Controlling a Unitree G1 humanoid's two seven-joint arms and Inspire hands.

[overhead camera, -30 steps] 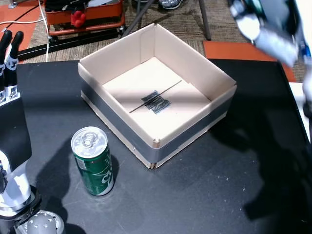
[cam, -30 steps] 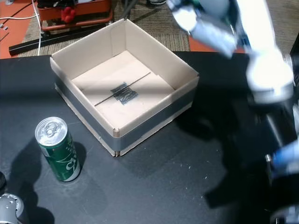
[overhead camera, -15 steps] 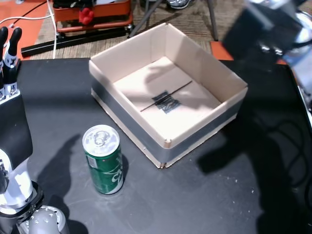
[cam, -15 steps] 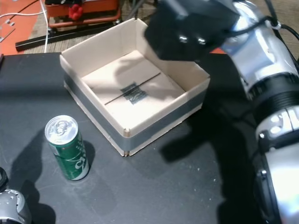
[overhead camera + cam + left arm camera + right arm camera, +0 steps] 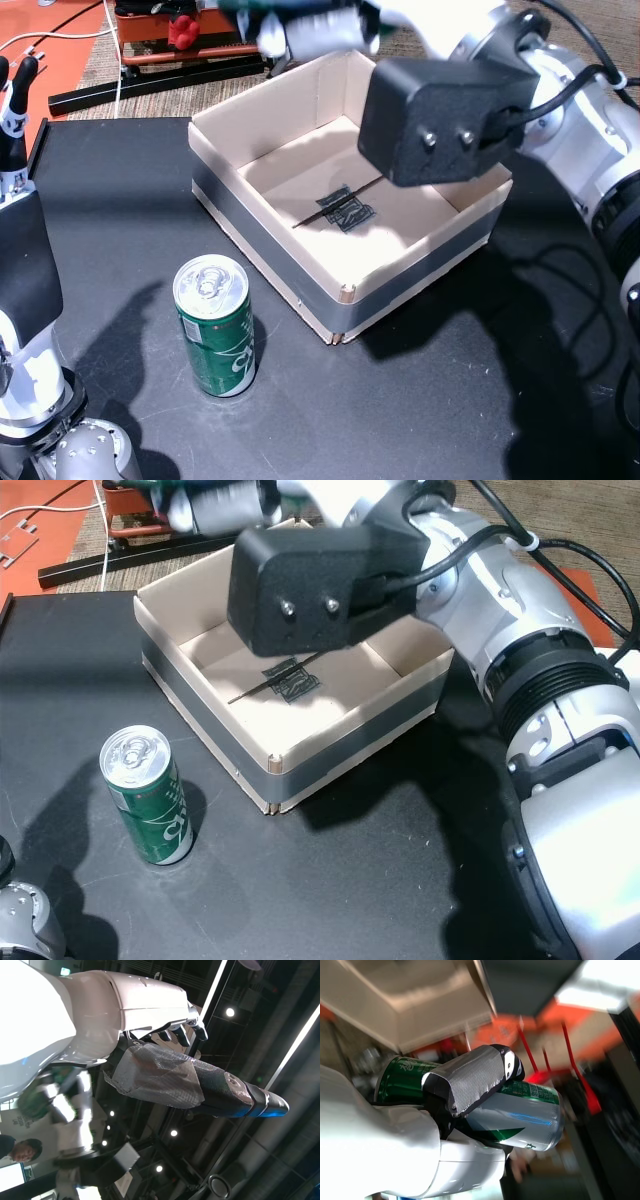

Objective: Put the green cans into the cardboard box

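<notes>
**One can aloft, one on the table**

A black tabletop (image 5: 120, 200) is bearing an open square cardboard box (image 5: 250, 225) banded with grey tape. An upright green aluminium can (image 5: 215, 325) is standing just beside the box's near-left wall. The right hand (image 5: 465, 1085) is clasping a second green-and-silver can (image 5: 520, 1110) above the box's far edge. The left hand (image 5: 200, 1085) is holding nothing, fingers extended.

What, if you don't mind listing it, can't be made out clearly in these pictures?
- Held can: motion-blurred at the top edge in both head views; only the right wrist view shows it sharply.
- Right hand: its fingers are motion-blurred beyond the black wrist housing in both head views.
- Cardboard box: the far corner is covered by that housing.
- Left hand: its palm faces away.
</notes>
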